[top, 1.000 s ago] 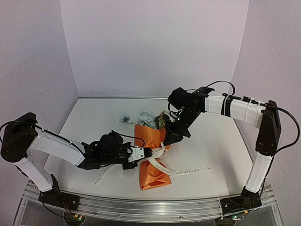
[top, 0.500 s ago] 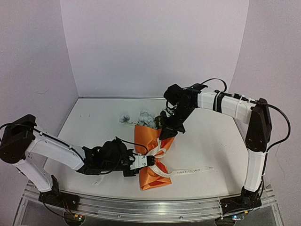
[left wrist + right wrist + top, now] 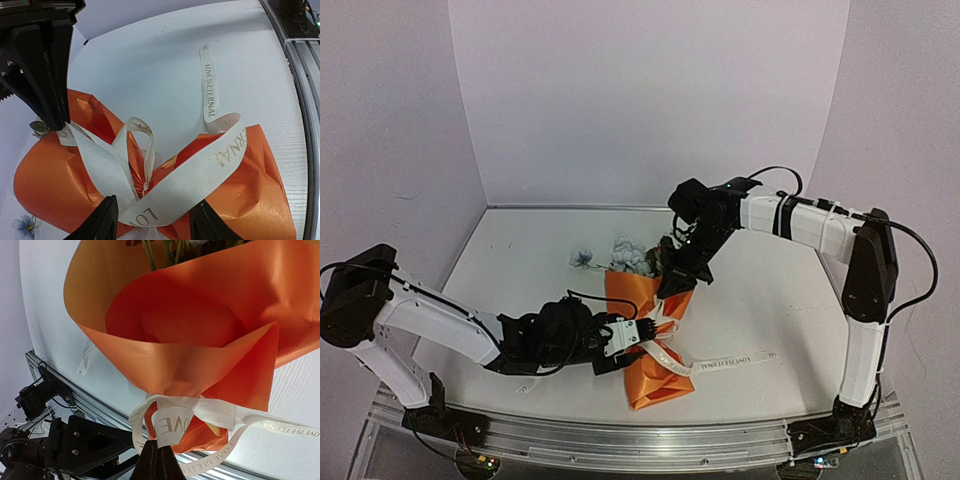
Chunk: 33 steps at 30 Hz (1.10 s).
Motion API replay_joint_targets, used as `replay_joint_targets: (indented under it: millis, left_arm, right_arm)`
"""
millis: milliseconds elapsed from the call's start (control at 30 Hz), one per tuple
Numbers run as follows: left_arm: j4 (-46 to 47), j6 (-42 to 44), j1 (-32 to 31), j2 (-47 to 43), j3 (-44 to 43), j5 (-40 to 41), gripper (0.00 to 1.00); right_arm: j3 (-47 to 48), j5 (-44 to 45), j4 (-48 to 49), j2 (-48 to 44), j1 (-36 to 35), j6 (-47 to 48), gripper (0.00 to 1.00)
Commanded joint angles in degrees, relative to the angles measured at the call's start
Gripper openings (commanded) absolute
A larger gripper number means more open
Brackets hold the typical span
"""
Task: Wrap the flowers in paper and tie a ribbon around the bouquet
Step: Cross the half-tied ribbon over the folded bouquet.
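left gripper point(image 3: 156, 204) jaws apart astride ribbon point(image 3: 175, 185) knot on orange bouquet point(image 3: 55, 185); right gripper point(image 3: 158, 446) pinched shut on ribbon loop.

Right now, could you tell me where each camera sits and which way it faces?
Top external: above, behind the bases, facing down on the table; both arms show.
Left wrist: on the left arm, facing along the open left gripper at the ribbon knot.
Right wrist: on the right arm, facing past the right gripper, shut on the ribbon, toward the near edge.
All share the bouquet and ribbon.
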<state>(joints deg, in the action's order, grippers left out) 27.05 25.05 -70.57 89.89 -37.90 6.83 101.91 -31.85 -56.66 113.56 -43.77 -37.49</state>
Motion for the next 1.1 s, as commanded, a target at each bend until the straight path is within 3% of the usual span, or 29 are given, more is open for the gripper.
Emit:
replay_joint_targets:
  millis: [0,400,500,900,1067]
  left_arm:
    - [2.8,-5.9,-0.2,-6.4,1.3,-0.2,0.54]
    - [0.1,-9.1,1.7,-6.0,-1.2,0.8,0.60]
    - [-1.8,-11.7,4.1,-3.9,-4.7,-2.0,0.56]
    - [-4.8,-8.7,5.1,1.5,-10.6,-5.8,0.46]
    - [-5.1,-9.5,5.2,2.7,-11.4,-4.0,0.34]
  right_arm:
    - [0.7,-1.2,-0.4,-1.8,-0.3,-0.4,0.00]
    - [0.2,-1.4,-0.4,-2.5,-1.2,-1.2,0.00]
    - [0.1,-1.9,-0.4,-3.0,-1.9,-1.8,0.00]
    - [-0.5,-5.5,2.1,-3.3,-2.9,-8.0,0.00]
    - [-1.5,-5.7,4.4,-3.3,-3.1,-10.4,0.00]
